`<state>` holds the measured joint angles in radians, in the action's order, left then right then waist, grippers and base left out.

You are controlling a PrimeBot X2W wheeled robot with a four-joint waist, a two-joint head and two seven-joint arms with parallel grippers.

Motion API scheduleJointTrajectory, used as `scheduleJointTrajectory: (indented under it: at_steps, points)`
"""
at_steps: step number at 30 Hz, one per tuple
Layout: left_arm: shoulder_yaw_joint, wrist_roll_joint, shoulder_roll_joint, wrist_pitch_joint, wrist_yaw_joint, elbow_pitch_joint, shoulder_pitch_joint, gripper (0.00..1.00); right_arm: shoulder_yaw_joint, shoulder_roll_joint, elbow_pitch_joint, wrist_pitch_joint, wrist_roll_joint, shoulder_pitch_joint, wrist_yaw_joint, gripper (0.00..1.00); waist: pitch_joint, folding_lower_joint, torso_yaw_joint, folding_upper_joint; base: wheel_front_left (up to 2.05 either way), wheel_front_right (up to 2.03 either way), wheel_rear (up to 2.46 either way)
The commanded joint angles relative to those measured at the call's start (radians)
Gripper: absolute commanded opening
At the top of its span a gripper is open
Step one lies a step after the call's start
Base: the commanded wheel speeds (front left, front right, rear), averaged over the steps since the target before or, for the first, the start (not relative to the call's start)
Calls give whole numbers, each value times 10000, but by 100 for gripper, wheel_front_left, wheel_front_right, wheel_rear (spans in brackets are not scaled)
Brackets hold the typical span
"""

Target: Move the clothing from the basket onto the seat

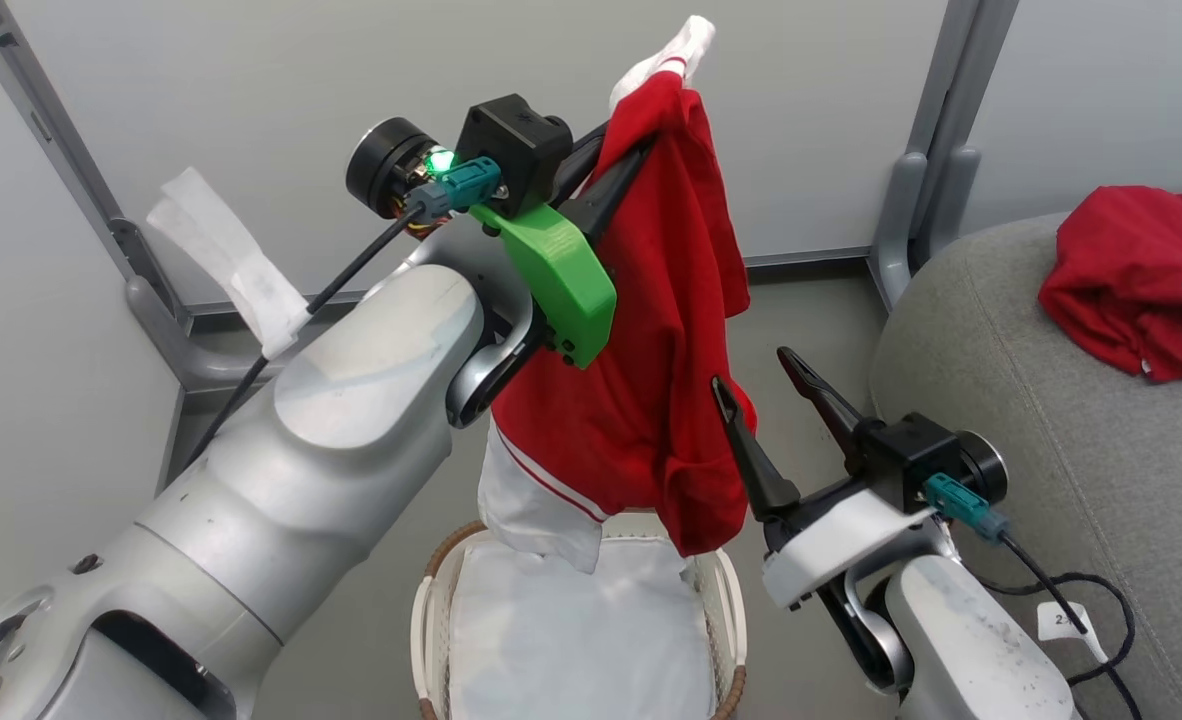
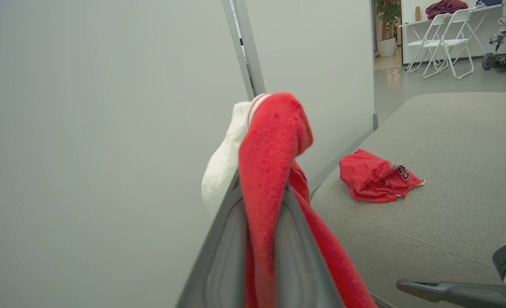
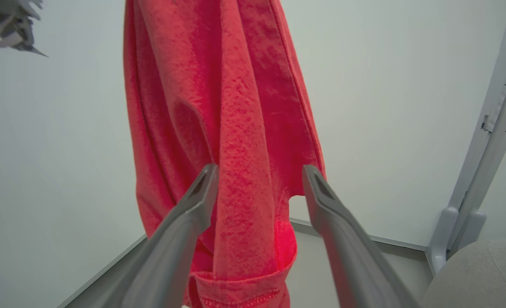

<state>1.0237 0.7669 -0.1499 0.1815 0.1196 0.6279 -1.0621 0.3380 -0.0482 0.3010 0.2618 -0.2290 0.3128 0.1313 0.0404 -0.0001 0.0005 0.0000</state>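
My left gripper (image 1: 623,165) is raised high and shut on a red garment (image 1: 666,330) of the clothing, which hangs down in long folds with a white part at its top and bottom. Its lowest end dangles just over the cream basket (image 1: 726,600), whose white cloth lining (image 1: 571,630) shows inside. In the left wrist view the red fabric (image 2: 268,171) is pinched between my fingers. My right gripper (image 1: 763,385) stands open beside the hanging garment's lower right edge; in its wrist view the fabric (image 3: 223,128) hangs just beyond the open fingertips. A second red garment (image 1: 1141,280) lies crumpled on the grey seat (image 1: 1031,400).
Pale partition panels with grey posts (image 1: 926,150) stand behind the basket and the seat. A black cable (image 1: 1081,590) with a white tag trails from my right wrist over the seat's edge. Folding chairs (image 2: 443,42) and another robot stand far off.
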Motion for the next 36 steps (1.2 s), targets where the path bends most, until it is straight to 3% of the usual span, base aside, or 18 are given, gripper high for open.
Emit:
scheduleJointTrajectory:
  at_steps: [1,6,15,17,18,19,28,29,30,31,32,36]
  points:
    - [9,37,21,-23,-37,-53,-104,0,114,-46,177,47,-84,231,-11,100,3,1,85,0,0,0,0]
    - [168,43,195,-132,-39,-362,-136,0,419,-43,1405,48,318,1079,-11,100,21,1,374,0,0,0,0]
    - [395,141,371,-370,-100,-1234,56,0,1237,-41,3410,48,-45,2241,-11,100,27,1,826,0,0,0,0]
    - [423,175,317,-425,-147,-1423,147,0,1328,-40,3465,47,-157,2375,-11,36,11,1,881,0,0,0,0]
    - [425,196,270,-441,-158,-1504,204,0,1360,-41,3479,47,-194,2393,-11,24,3,1,895,0,0,0,0]
    - [399,204,188,-456,-218,-1554,284,0,1373,-46,3481,47,-223,2406,-11,0,-6,1,906,0,0,0,0]
    - [180,414,-308,-45,-717,-1554,1082,0,915,-44,3075,48,6,2377,-11,0,-131,1,682,0,0,0,0]
    - [129,416,-360,104,-771,-1555,1212,8,766,-44,3005,48,84,2350,-11,0,-146,1,636,0,0,0,0]
    - [86,432,-379,207,-806,-1552,1327,36,621,-44,2957,48,103,2320,-11,0,-157,1,606,0,0,0,0]
    - [35,447,-402,333,-880,-1533,1487,74,437,-44,2920,47,156,2278,-11,0,-176,1,563,0,0,0,0]
    - [-3,449,-399,416,-922,-1530,1621,100,277,-43,2914,48,276,2252,-11,0,-187,1,538,0,0,0,0]
    - [-4,415,-340,660,-1025,-1468,2210,100,-500,-40,2822,48,757,2123,-11,0,-248,1,429,0,0,0,0]
